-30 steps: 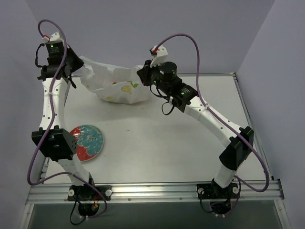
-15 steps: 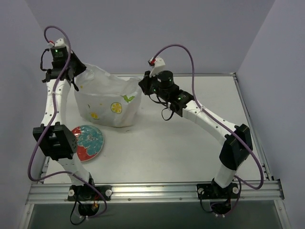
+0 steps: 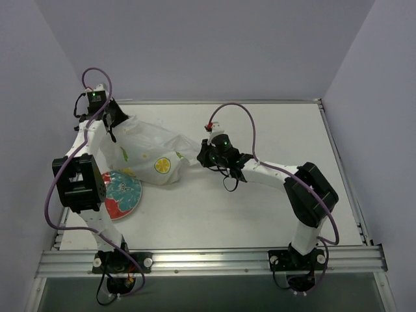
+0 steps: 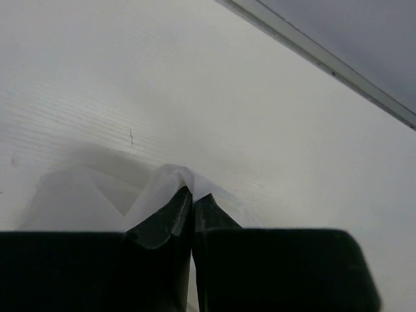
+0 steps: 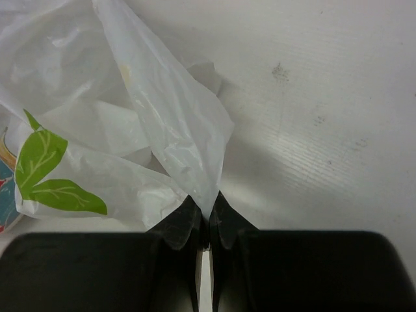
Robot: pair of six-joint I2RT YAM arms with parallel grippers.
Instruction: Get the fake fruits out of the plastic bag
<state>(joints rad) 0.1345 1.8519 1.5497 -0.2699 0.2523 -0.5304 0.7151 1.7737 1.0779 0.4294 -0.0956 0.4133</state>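
Note:
The white plastic bag with yellow and green prints hangs over the table between my two grippers. My left gripper is shut on the bag's far left corner; the left wrist view shows thin film pinched at its tips. My right gripper is shut on the bag's right corner; the right wrist view shows a fold of the bag running into its tips. No fake fruits show; they are hidden or out of view.
A round red-rimmed plate with a teal floral centre sits near the left arm, just in front of the bag's near edge. The table's metal rim runs along the right and far sides. Purple walls enclose the space.
Both grippers have come down and toward the near side with the bag in them. The bag has gone from hanging stretched in the air to hanging low over the table by the plate.

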